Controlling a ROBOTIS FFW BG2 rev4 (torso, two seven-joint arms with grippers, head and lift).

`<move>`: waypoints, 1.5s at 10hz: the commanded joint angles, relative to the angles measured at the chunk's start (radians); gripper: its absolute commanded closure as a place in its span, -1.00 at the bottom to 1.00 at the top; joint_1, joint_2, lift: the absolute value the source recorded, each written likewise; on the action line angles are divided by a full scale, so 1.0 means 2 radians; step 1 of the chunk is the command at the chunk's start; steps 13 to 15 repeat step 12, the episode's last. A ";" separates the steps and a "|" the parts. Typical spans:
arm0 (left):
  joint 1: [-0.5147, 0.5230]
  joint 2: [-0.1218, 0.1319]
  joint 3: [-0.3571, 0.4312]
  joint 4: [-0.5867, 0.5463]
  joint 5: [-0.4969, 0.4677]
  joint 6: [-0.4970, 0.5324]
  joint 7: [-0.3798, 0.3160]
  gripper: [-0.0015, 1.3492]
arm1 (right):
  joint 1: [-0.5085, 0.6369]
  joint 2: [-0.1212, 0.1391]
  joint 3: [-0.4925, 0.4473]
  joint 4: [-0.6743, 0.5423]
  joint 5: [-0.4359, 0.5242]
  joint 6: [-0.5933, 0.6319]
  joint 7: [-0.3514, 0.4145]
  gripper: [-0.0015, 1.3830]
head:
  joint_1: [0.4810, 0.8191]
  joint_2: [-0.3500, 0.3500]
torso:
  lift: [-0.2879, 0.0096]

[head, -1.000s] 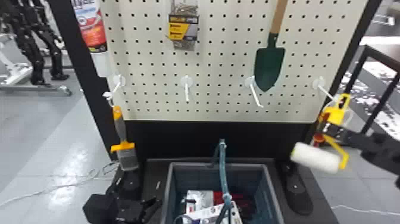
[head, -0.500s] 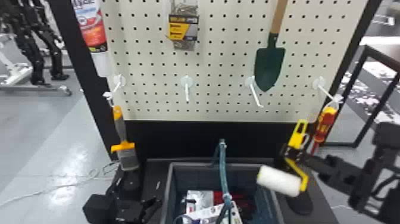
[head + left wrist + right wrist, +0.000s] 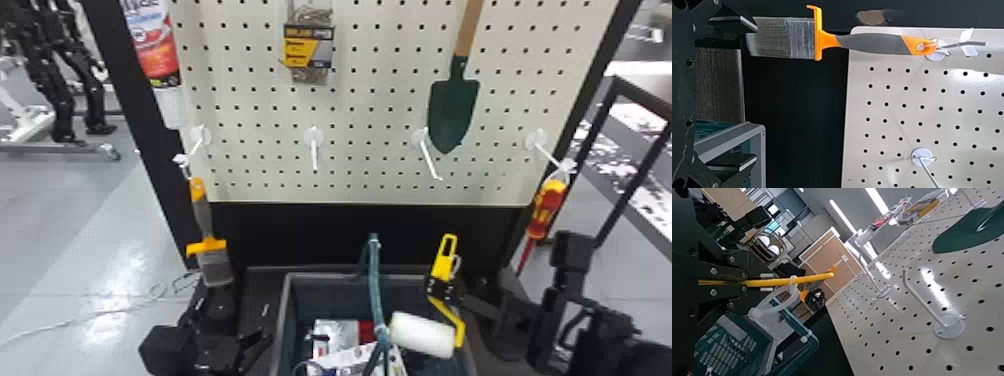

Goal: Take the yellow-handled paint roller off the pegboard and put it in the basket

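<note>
In the head view my right gripper (image 3: 440,290) is shut on the yellow handle of the paint roller (image 3: 444,260), and the white roller sleeve (image 3: 422,334) hangs over the right part of the basket (image 3: 287,320). In the right wrist view the right gripper (image 3: 766,282) pinches the yellow handle (image 3: 809,279), a white loop dangling from it; the basket (image 3: 770,356) lies beyond. My left gripper (image 3: 257,345) is parked left of the basket, and in the left wrist view the left gripper (image 3: 752,96) stands open and holds nothing.
An orange-handled brush (image 3: 202,215) hangs at the left, a red-yellow screwdriver (image 3: 546,210) at the right. Above are a green trowel (image 3: 452,110) and bare white hooks (image 3: 314,150). The basket's teal handle (image 3: 375,285) stands upright beside the roller; packages (image 3: 340,335) lie inside.
My right gripper has carried the roller left and down from beside the screwdriver, bringing its sleeve over the basket. The left arm has kept still.
</note>
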 commanded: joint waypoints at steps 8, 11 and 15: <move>-0.001 -0.001 0.000 0.004 0.002 -0.003 0.000 -0.78 | -0.038 0.001 0.052 0.093 0.029 -0.029 0.021 -0.82 | -0.60 0.00 | 0.26; -0.001 -0.001 0.000 0.004 0.002 -0.003 0.000 -0.78 | -0.035 0.002 0.052 0.093 0.022 -0.032 0.021 -0.74 | -0.60 0.00 | 0.26; -0.001 -0.001 0.000 0.004 0.002 -0.003 0.000 -0.78 | -0.034 0.003 0.052 0.093 0.019 -0.032 0.021 -0.74 | -0.60 0.00 | 0.26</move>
